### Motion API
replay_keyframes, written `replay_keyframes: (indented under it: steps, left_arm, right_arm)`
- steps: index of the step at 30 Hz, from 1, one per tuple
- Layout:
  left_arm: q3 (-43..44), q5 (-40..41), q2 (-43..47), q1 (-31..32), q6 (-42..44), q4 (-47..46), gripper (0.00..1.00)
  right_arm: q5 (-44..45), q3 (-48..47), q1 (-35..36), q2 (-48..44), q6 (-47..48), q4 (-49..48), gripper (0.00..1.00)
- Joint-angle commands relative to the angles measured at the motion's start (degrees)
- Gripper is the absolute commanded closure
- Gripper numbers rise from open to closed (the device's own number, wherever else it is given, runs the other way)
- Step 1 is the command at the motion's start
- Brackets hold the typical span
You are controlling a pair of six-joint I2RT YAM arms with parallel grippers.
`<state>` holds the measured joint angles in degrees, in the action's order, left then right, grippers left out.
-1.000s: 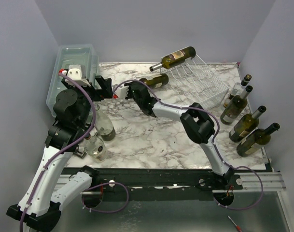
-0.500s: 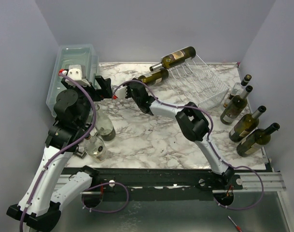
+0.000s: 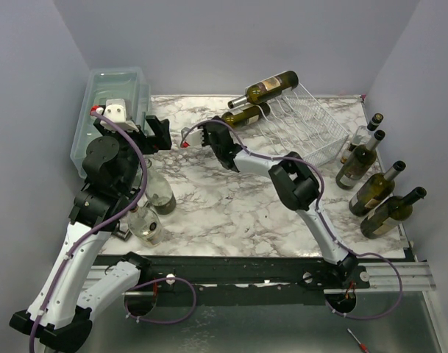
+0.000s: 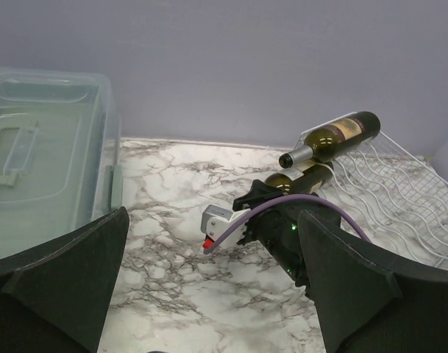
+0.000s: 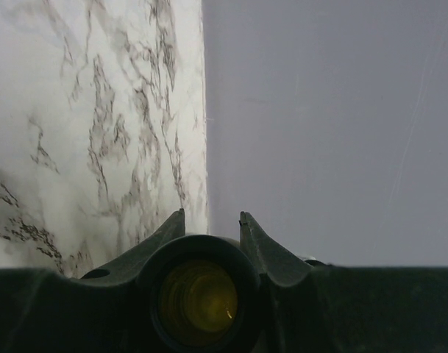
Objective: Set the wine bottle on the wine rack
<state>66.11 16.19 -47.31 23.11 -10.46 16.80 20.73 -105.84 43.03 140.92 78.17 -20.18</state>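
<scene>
While lining up with wine rack [image 3: 304,136], holding wine bottle [image 3: 247,113] by neck end in clamped right gripper [image 5: 209,219], base leading; left gripper [image 3: 163,134] spread, parked clear.

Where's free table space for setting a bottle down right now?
Widest bare marble: front centre, between the clear bottles and the right arm. Smaller patch at the back, between bin and rack. Crowded: right edge, with four bottles; rack's left end, where the right gripper holds a bottle by the racked one.
</scene>
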Motion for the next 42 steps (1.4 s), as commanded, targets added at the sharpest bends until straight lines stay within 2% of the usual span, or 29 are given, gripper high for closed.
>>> replay_keyframes:
  steps: [1, 12, 26, 42]
  left_arm:
    - [-0.41, 0.51, 0.21, 0.56, 0.26, -0.71, 0.01]
    - [-0.45, 0.69, -0.04, 0.57, 0.26, -0.75, 0.01]
    - [-0.55, 0.56, -0.68, 0.81, 0.17, -0.89, 0.01]
    - [-0.54, 0.42, -1.38, 0.79, 0.09, -0.98, 0.01]
  right_arm:
    - [3.33, 0.27, -1.88, 1.18, 8.7, -8.99, 0.99]
    - [1.15, -0.51, -5.38, 5.8, 14.99, -15.35, 0.99]
    - [-2.68, -2.04, -9.59, 9.53, 20.99, -16.61, 0.99]
    - [-6.1, -2.04, -11.96, 10.43, 14.55, -15.33, 0.99]
